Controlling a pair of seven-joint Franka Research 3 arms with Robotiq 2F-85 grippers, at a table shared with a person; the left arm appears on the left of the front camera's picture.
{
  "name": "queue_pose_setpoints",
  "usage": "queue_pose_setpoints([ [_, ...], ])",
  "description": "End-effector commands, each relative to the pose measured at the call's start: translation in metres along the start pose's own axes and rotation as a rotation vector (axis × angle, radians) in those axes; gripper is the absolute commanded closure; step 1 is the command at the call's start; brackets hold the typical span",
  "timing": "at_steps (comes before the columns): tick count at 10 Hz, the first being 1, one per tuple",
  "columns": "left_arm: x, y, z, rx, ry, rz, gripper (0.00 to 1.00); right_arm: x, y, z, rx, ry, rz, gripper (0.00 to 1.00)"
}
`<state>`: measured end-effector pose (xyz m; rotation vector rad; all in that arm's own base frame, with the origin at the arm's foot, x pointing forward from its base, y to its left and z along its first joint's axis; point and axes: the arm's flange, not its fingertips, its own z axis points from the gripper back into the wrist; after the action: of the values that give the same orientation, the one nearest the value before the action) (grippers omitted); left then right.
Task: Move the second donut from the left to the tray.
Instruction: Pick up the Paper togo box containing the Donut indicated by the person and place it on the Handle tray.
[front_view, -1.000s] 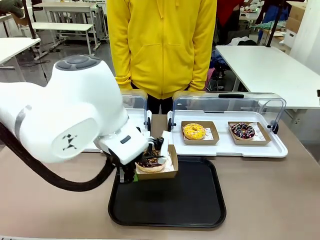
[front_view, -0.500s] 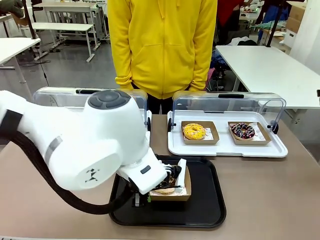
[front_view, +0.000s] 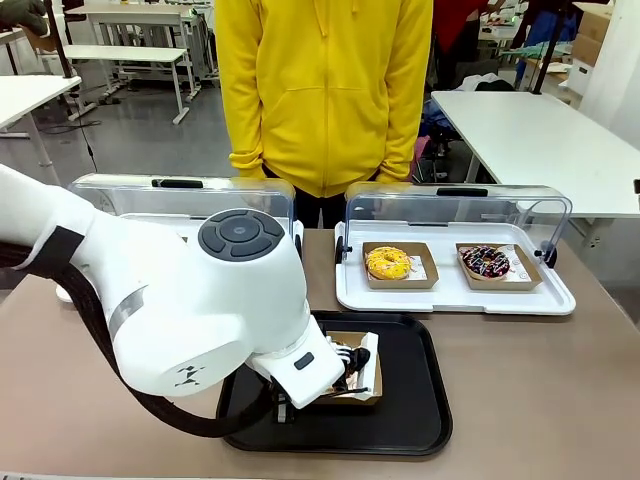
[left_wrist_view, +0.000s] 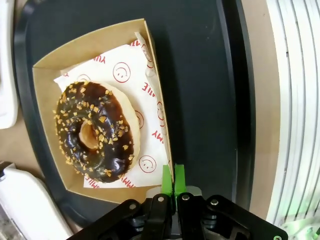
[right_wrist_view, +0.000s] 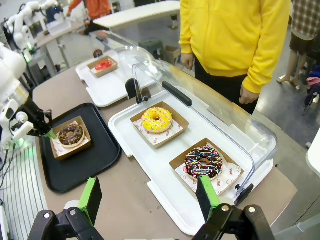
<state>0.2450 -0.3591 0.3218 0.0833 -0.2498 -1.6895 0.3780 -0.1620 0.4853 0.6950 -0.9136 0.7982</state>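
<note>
The donut (left_wrist_view: 93, 131), dark-glazed with light specks, sits in a cardboard holder (left_wrist_view: 50, 107) on the tray (left_wrist_view: 200, 75); the holder's edge is pinched by the left gripper (left_wrist_view: 173, 176).

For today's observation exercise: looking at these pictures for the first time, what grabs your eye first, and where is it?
The bulky white left arm fills the front view's lower left, its left gripper pinching the rim of a brown cardboard holder with a chocolate-glazed, nut-speckled ring donut on the flat black plastic tray. Behind it, a yellow-iced donut sits in a white tray under an open clear lid, before a person in a bright yellow hoodie.
</note>
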Motion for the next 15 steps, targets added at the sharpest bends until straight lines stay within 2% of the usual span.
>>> queue_pose_setpoints([
  [1,-0.004,-0.009,-0.003,-0.001,0.027,0.001,0.99,0.002,-0.001,-0.001,-0.002,-0.03,0.019,0.0],
  [4,-0.001,-0.007,-0.005,-0.029,0.039,-0.002,0.99,0.002,-0.001,-0.001,-0.002,-0.03,0.019,0.0],
  [7,0.002,-0.007,0.001,-0.022,0.042,-0.004,0.12,0.002,-0.001,-0.001,-0.002,-0.03,0.019,0.0],
  [8,0.003,-0.005,0.006,-0.021,0.04,-0.003,0.0,0.002,-0.001,-0.001,-0.002,-0.03,0.019,0.0],
  [10,0.001,0.003,0.022,-0.017,0.043,0.021,0.0,0.002,-0.001,-0.001,-0.002,-0.03,0.019,0.0],
  [11,0.001,0.004,0.03,-0.011,0.046,0.021,0.06,0.002,-0.001,-0.001,-0.002,-0.03,0.019,0.0],
  [12,0.002,0.004,0.036,-0.009,0.05,0.016,0.0,0.002,-0.001,-0.001,-0.002,-0.03,0.019,0.0],
  [15,0.005,0.005,0.048,-0.032,0.087,0.02,0.0,0.002,-0.001,-0.001,-0.002,-0.03,0.019,0.0],
])
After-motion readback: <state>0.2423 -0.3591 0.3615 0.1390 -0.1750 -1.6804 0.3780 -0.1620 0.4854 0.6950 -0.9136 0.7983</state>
